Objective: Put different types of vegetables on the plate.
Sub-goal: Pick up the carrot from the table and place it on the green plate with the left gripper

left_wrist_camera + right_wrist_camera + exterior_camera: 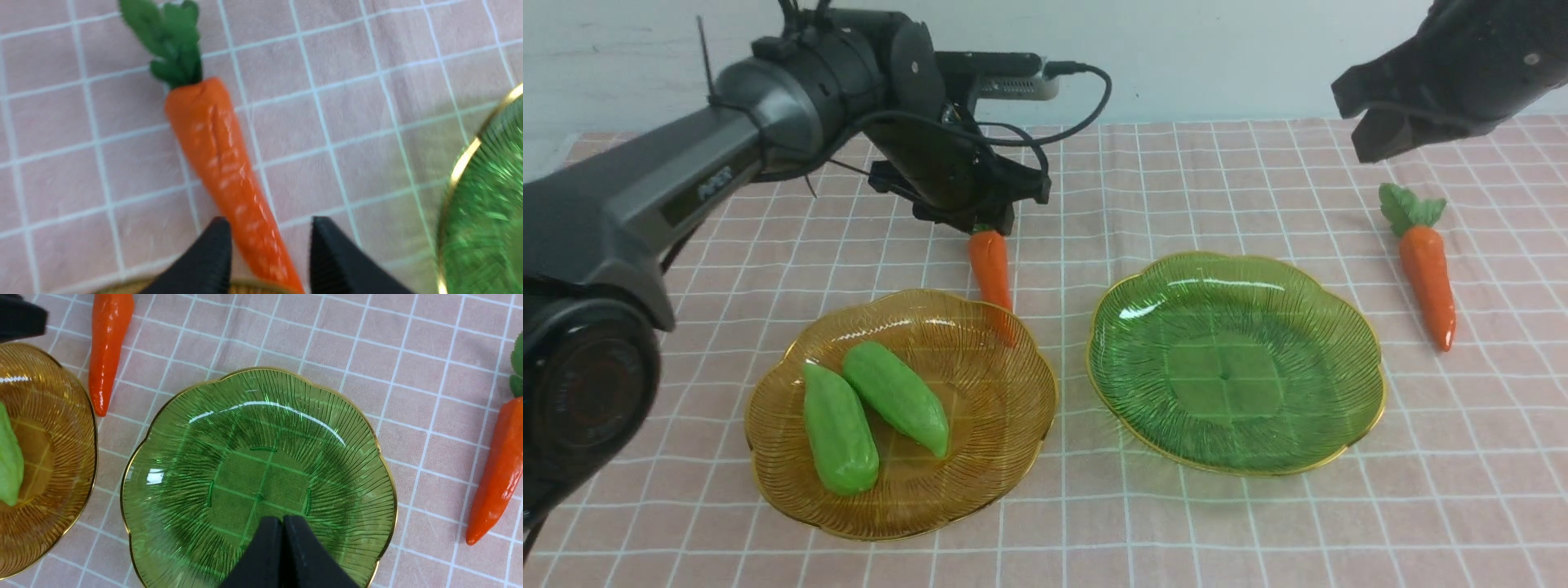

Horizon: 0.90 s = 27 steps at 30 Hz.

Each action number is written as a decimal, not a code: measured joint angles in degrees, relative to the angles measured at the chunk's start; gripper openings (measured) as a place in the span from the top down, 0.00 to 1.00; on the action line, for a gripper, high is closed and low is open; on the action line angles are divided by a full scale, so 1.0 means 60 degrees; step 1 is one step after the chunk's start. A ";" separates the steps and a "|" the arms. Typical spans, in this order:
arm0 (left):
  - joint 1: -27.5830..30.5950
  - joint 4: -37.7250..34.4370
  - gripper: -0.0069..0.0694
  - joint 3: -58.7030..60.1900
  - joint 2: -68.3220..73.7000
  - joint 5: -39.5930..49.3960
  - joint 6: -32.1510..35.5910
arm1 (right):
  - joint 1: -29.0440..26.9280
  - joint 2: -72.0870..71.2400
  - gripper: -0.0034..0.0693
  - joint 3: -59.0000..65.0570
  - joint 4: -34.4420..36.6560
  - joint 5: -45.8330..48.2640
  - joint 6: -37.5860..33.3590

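- The pink checked cloth [1225, 163] carried everything, so a low grasp on anything lying on it risked snagging the fabric. The fingertips would have done best stopping just above it.
- The amber plate [996, 441] had bare glass on its right-hand half, and that looked the likeliest spot for a second kind of vegetable. The green plate [1233, 367] just beside it held nothing.
- Two carrots lay on the cloth. The near carrot [220, 163] sat behind the amber plate with its tip at or on the rim. The far carrot [1427, 278] lay to the right of the green plate.
- Both gourds [839, 429] lay side by side on the amber plate's left half.
- The left gripper [267, 253] hung over the near carrot's thin end, jaws parted to either side of it and clamping nothing.
- A good pick would probably have meant closing nearer the thick shoulder, since the glossy taper looked apt to squirt out. The carrot would then need lifting well clear of the raised rim.
- The right gripper [282, 519] was clenched on nothing, high above the green plate and out of the way.
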 joint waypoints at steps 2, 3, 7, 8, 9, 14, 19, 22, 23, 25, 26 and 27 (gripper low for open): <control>0.0000 0.0232 0.43 -0.0335 0.0445 0.0000 -0.0280 | 0.0000 -0.0007 0.97 0.0000 0.0000 0.0133 0.0003; 0.0000 0.0449 0.37 -0.0565 0.0788 -0.0007 -0.0567 | 0.0000 -0.0007 0.97 0.0000 0.0000 0.0219 0.0022; 0.0009 0.0714 0.25 -0.0963 0.1480 -0.0248 -0.0862 | 0.0000 -0.0007 0.97 0.0000 0.0111 0.0309 0.0030; 0.0009 0.0714 0.23 -0.1040 0.1634 -0.0386 -0.0891 | 0.0000 -0.0007 0.97 0.0000 0.0155 0.0331 0.0020; 0.0009 0.0714 0.22 -0.1087 0.1822 -0.0546 -0.0922 | 0.0000 -0.0007 0.97 0.0000 0.0176 0.0329 0.0007; 0.0009 0.0536 0.27 -0.1123 0.2391 -0.0784 -0.1180 | 0.0000 -0.0007 0.97 0.0000 0.0189 0.0337 -0.0087; 0.0017 0.0053 0.48 -0.1143 0.2469 -0.0995 -0.1284 | 0.0000 -0.0007 0.97 0.0000 0.0189 0.0350 -0.0114; 0.0017 -0.0456 0.61 -0.1143 0.2478 -0.1209 -0.1267 | 0.0000 -0.0007 0.97 0.0000 0.0179 0.0398 -0.0114; 0.0017 -0.0520 0.62 -0.1143 0.2478 -0.1237 -0.1215 | 0.0000 -0.0007 0.97 0.0000 0.0179 0.0410 -0.0114; 0.0008 -0.0729 0.63 -0.1191 0.2446 -0.1250 -0.1110 | 0.0000 -0.0007 0.97 0.0000 0.0145 0.0422 -0.0114; 0.0008 -0.0844 0.63 -0.1243 0.2414 -0.1250 -0.1009 | 0.0000 -0.0007 0.97 0.0000 0.0104 0.0442 -0.0114; 0.0008 -0.0866 0.63 -0.1264 0.2398 -0.1250 -0.0963 | 0.0000 -0.0007 0.97 0.0000 0.0093 0.0441 -0.0114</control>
